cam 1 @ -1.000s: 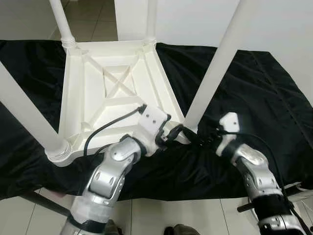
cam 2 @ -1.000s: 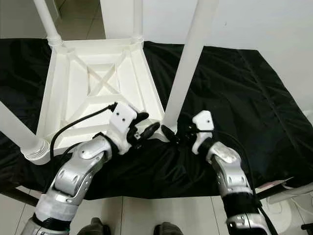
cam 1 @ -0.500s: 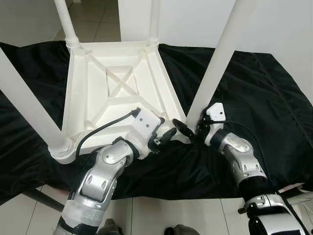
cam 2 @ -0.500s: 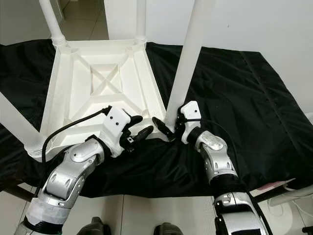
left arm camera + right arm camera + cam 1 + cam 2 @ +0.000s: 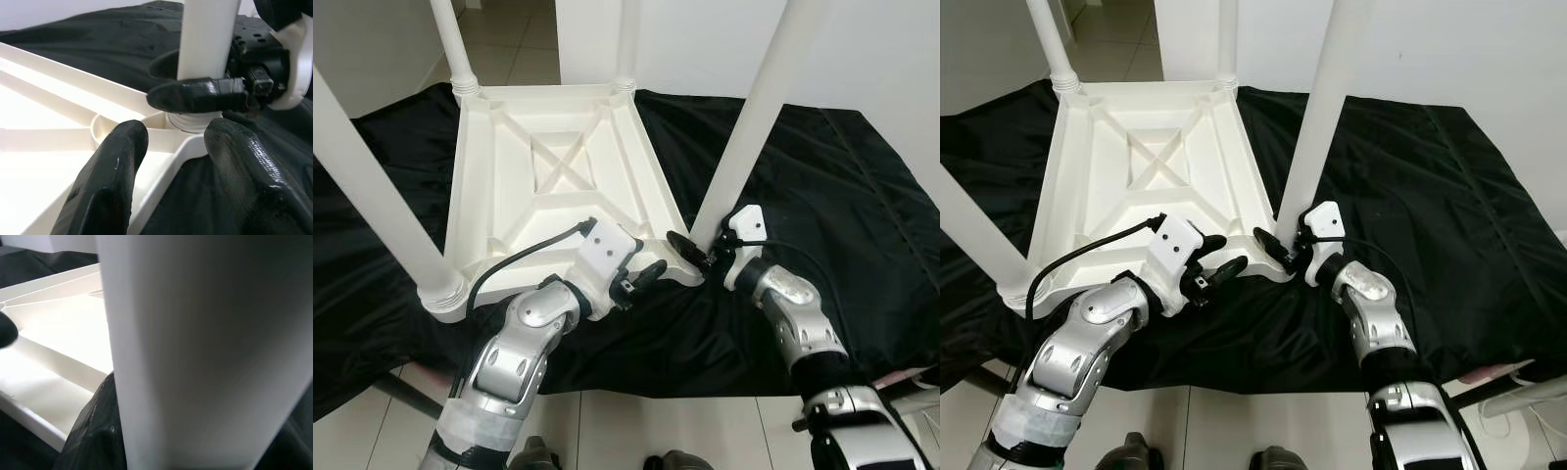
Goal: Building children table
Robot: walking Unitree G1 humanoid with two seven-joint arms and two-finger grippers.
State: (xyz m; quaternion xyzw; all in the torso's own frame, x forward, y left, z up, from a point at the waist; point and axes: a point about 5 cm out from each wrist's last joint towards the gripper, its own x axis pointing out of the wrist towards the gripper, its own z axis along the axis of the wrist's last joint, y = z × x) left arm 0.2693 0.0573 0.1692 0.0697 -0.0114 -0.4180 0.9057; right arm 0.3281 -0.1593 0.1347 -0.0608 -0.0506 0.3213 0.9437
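A white plastic children's table (image 5: 499,196) lies upside down on a black cloth, its legs pointing up. My right gripper (image 5: 698,251) is at the base of the near right leg (image 5: 754,117), where that leg meets the corner socket. One of its fingers (image 5: 195,95) lies across the front of the leg and the other sits behind it. In the right wrist view the leg (image 5: 205,352) is pressed against a finger (image 5: 93,431). My left gripper (image 5: 176,147) is open, its fingers astride the table's rim just left of that corner.
The black cloth (image 5: 842,196) covers a low platform whose front edge is close to my feet. Pale tiled floor (image 5: 636,431) lies below. A white wall rises behind. The other tall legs (image 5: 372,196) stand at the left and far corners.
My right gripper moved a little at the near right leg's base. My left gripper drew back slightly along the rim. The camera shifted a little.
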